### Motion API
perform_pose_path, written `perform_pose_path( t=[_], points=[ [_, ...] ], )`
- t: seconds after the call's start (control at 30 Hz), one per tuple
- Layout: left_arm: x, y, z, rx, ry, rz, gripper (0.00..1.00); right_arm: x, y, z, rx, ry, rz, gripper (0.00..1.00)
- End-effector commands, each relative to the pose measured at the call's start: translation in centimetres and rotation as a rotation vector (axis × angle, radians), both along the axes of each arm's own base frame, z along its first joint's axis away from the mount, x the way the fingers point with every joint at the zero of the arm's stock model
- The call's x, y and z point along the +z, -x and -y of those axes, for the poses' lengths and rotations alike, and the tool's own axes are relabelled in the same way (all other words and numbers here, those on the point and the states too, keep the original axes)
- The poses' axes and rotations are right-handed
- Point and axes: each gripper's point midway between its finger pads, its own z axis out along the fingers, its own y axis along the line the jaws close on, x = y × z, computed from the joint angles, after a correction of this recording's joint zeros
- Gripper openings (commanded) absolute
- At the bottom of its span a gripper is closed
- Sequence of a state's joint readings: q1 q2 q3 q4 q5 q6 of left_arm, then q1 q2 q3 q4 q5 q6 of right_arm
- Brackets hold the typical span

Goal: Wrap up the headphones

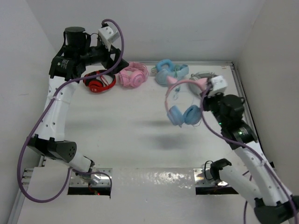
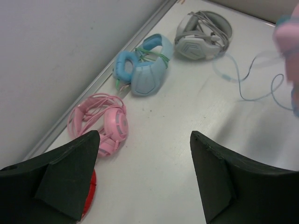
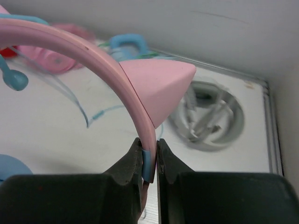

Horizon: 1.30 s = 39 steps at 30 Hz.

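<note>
The headphones have light blue earcups, a pink headband with cat ears and a thin light blue cable. My right gripper is shut on the pink headband and holds the pair above the table at the right. The cable hangs loose and trails on the table. The earcups hang below the band. My left gripper is open and empty, raised at the back left above the red and pink pairs; its fingers frame bare table.
Along the back wall lie red headphones, an all-pink pair, an all light-blue pair and a grey-white pair. White walls close the back and both sides.
</note>
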<state>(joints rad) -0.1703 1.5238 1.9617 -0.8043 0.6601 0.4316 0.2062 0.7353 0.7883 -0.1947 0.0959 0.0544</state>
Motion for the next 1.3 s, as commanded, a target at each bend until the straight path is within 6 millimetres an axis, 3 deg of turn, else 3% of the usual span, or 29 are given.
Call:
perform_pose_path(
  t=[0.0, 0.1, 0.13, 0.2, 0.27, 0.3, 0.33, 0.4, 0.5, 0.6, 0.7, 0.87, 1.03, 1.27],
  points=[
    [2.3, 1.1, 0.7, -0.018, 0.052, 0.038, 0.76, -2.5, 0.2, -4.8, 0.16, 0.292, -0.071, 0.0],
    [1.7, 1.7, 1.5, -0.021, 0.028, 0.025, 0.75, -4.1, -0.7, -3.1, -0.078, 0.502, -0.143, 0.0],
    [1.2, 1.7, 1.4, -0.001, 0.008, 0.021, 0.74, -3.4, -1.1, -2.8, -0.129, 0.496, -0.141, 0.0],
    [0.4, 2.3, 2.3, -0.019, -0.024, 0.018, 0.74, -3.5, -2.3, -3.8, -0.142, 0.462, -0.137, 0.0],
    [-1.1, 2.6, 2.8, -0.024, -0.046, -0.011, 0.74, -1.8, -2.9, -6.1, -0.127, 0.414, -0.099, 0.0],
    [-1.6, 3.0, 3.6, -0.046, -0.048, -0.018, 0.74, -1.9, -3.3, -7.4, -0.104, 0.419, -0.101, 0.0],
    [-3.0, 3.2, 4.1, -0.058, -0.057, -0.054, 0.74, -0.7, -3.2, -9.9, -0.037, 0.388, -0.068, 0.0],
    [-4.5, 4.1, 5.7, -0.108, -0.068, -0.089, 0.74, 0.3, -3.2, -12.9, 0.048, 0.327, -0.021, 0.0],
    [-7.2, 5.6, 8.4, -0.166, -0.117, -0.132, 0.77, 0.6, -3.1, -17.2, 0.181, 0.294, 0.02, 0.0],
    [-8.9, 6.9, 10.4, -0.227, -0.163, -0.133, 0.8, -0.1, -3.0, -19.5, 0.271, 0.282, 0.001, 0.0],
    [-9.7, 6.1, 10.1, -0.184, -0.18, -0.131, 0.8, 0.4, -2.5, -21.5, 0.363, 0.22, 0.009, 0.0],
    [-11.2, 6.5, 10.4, -0.208, -0.209, -0.152, 0.73, 1.6, -1.5, -23.0, 0.459, 0.137, 0.062, 0.0],
    [-13.8, 5.0, 9.7, -0.13, -0.287, -0.19, 0.68, 2.4, -1.0, -23.9, 0.528, 0.142, 0.108, 0.0],
    [-13.7, 3.4, 7.4, -0.006, -0.37, -0.134, 0.68, 3.1, -1.2, -22.9, 0.483, 0.151, 0.151, 0.0]
  ],
)
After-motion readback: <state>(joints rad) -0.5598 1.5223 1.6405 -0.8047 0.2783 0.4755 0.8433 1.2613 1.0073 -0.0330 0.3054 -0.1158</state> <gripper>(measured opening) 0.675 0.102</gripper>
